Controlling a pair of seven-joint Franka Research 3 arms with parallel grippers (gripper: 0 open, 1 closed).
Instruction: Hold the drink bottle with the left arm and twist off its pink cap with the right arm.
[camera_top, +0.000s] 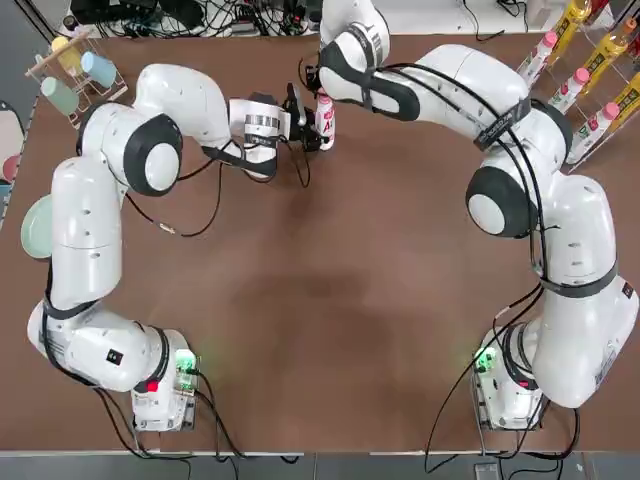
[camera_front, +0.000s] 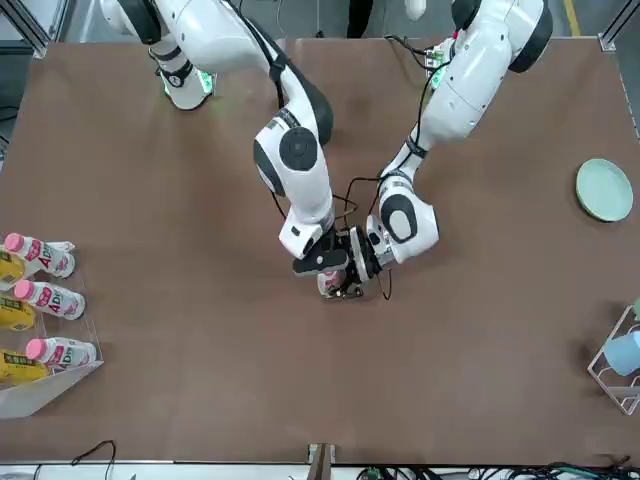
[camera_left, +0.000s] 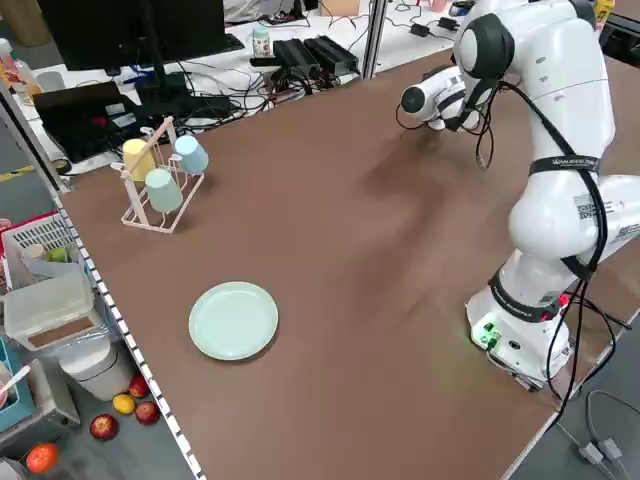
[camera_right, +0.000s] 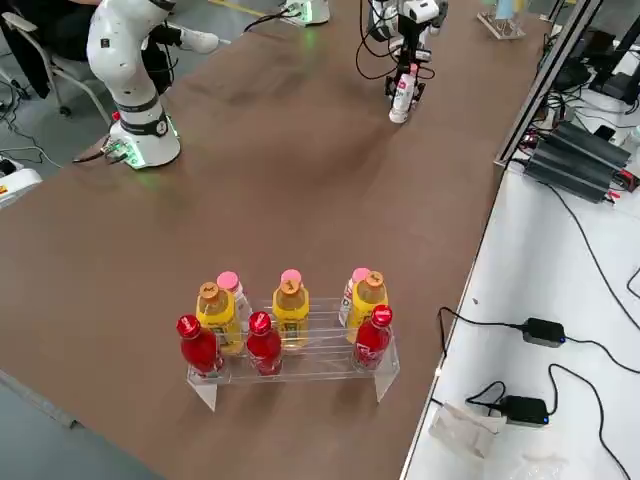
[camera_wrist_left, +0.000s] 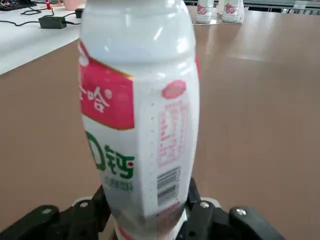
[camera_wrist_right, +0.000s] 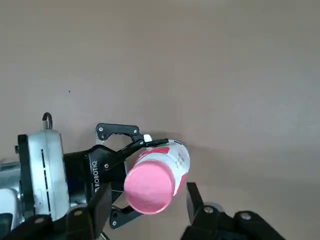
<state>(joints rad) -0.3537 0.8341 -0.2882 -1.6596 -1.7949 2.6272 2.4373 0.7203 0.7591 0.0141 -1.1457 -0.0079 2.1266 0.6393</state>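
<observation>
drink bottle (camera_top: 325, 117) upright, clamped in left gripper (camera_top: 300, 121) jaws

The drink bottle (camera_wrist_left: 140, 115) is glossy white plastic under a smooth printed label – its pink cap (camera_wrist_right: 148, 185) looks matt – standing on the matt brown table (camera_top: 330, 260).

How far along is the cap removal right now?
Done: left end effector is clamped on the slim white plastic drink bottle, upright on the brown table. In hand: right end effector straddles the round pink cap. Left: twisting it off; it's on.
</observation>
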